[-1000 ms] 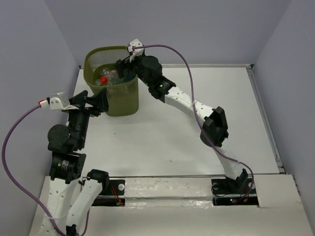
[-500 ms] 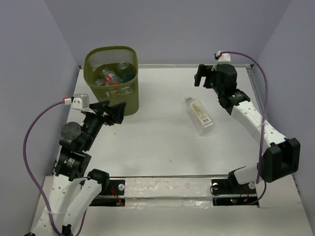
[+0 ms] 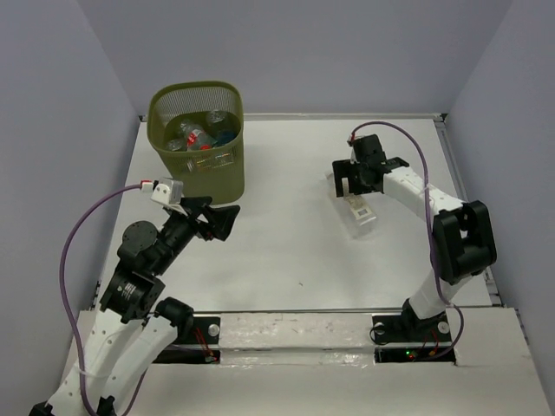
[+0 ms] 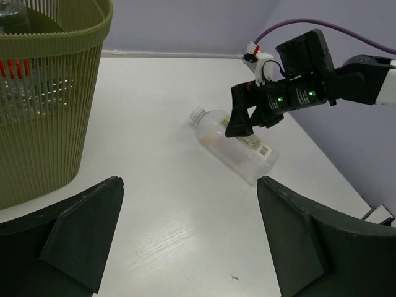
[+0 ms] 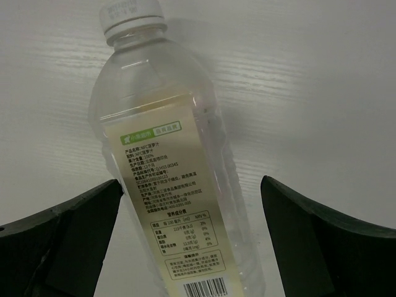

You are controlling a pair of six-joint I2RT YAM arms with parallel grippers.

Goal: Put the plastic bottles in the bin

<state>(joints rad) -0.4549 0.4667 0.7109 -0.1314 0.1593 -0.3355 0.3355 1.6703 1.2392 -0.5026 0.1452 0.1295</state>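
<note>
One clear plastic bottle point(image 3: 359, 210) with a pale label and white cap lies on its side on the white table, right of centre. My right gripper point(image 3: 355, 188) hovers just over it, open. In the right wrist view the bottle point(image 5: 173, 167) lies between the spread fingers of the right gripper point(image 5: 190, 184), clear of only the right one. The olive-green mesh bin point(image 3: 217, 176) stands at the far left with several bottles point(image 3: 198, 135) inside. My left gripper point(image 3: 220, 217) is open and empty, just in front of the bin. The left wrist view shows the left gripper point(image 4: 190, 182), the bin point(image 4: 37, 117), the bottle point(image 4: 230, 147) and the right gripper point(image 4: 252, 124).
Purple-grey walls close in the table at the back and on both sides. A low raised rail point(image 3: 468, 208) runs along the table's right edge. A small dark speck point(image 3: 301, 282) marks the tabletop near the front.
My right arm swung from the bin's rim across to the right, then came down over the lying bottle. My left gripper drew away from the bin's side toward the table's middle.
</note>
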